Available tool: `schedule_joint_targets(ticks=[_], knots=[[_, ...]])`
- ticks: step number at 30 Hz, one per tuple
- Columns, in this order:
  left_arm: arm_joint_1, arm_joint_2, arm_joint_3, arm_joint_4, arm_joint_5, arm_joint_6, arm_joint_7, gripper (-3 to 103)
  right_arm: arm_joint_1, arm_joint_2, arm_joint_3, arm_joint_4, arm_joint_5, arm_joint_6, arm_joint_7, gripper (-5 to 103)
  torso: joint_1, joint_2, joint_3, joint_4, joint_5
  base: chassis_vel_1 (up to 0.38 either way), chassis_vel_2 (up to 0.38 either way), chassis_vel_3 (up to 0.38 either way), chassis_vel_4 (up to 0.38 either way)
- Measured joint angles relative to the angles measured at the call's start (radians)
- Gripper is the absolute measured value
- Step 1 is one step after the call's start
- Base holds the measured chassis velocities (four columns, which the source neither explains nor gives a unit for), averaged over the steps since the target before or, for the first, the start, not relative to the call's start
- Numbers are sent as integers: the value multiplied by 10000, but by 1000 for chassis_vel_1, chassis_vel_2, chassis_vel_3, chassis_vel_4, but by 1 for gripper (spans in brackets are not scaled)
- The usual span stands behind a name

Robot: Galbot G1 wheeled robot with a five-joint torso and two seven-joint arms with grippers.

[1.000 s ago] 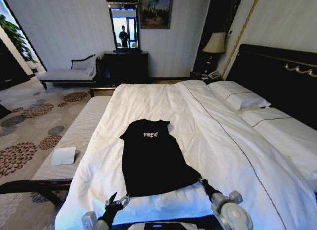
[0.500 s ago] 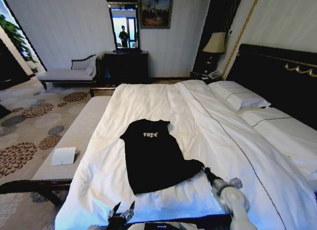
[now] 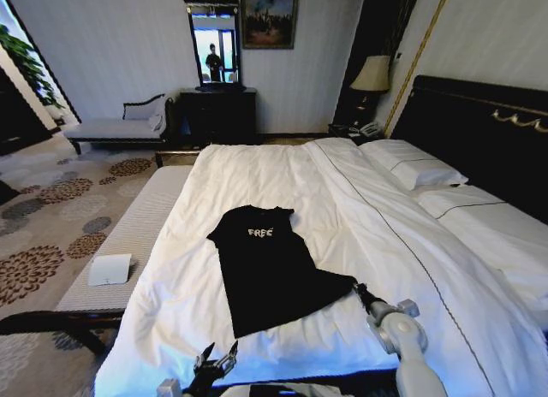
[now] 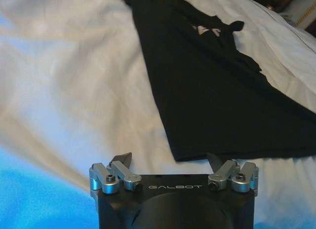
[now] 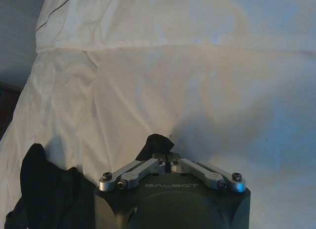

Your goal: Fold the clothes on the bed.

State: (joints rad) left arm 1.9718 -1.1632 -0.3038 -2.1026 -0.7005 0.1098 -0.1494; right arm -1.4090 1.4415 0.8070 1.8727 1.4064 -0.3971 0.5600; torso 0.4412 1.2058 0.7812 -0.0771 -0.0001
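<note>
Since one second ago, the right pincer has carried the T-shirt's near-right hem corner up the bed, toward the headboard, and the hem now runs on a slant. The left pincer has shifted a little toward the right pincer along the near side of the bed.

Location: the black T-shirt lies flat on the white duvet, lettering up, collar toward the far side of the bed, nearer the foot edge than the headboard.

Right pincer: jaws closed together on a small tuft of black fabric, seen at the fingertips in the right wrist view. The corner is lifted slightly off the duvet.

Left pincer: jaws spread wide, nothing between them. In the left wrist view it hovers just short of the T-shirt's hem, at the corner farther from the headboard, not touching the cloth.

Handling assessment: the garment is judged light, limp and non-fragile. It will drape and drag, not hold shape, and thin fabric may slip from a shallow pinch. Holds are best taken at hem corners or the shoulder seams, where cloth is doubled. A single-corner pull risks skewing the body, as the slanted hem suggests.
</note>
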Motion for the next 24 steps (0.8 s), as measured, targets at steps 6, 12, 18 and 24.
schedule_joint_targets(ticks=[6, 12, 18, 24], knots=[[-639, -268, 60, 430, -1491, 187, 171, 72, -18, 54, -161, -16, -165, -39, -33, 0, 1, -1, 0, 0, 0, 0, 0, 0, 0], [-1108, -500, 226, 775, -2120, 447, 242, 72, -51, 13, -147, 50, -183, -76, -34, 0, 0, 0, 0, 0, 1, 0, 0, 0, 0], [-1760, -564, 312, 1325, -2057, 587, 245, 68, -137, -73, -52, 181, -133, -103, -30, 0, 0, 0, 0, 0, 1, 0, 0, 0, 0], [-2114, -581, 341, 1516, -1951, 622, 230, 58, -202, -93, 7, 293, -92, -117, -23, 0, 0, 0, 0, 0, 1, 0, 0, 0, 0]])
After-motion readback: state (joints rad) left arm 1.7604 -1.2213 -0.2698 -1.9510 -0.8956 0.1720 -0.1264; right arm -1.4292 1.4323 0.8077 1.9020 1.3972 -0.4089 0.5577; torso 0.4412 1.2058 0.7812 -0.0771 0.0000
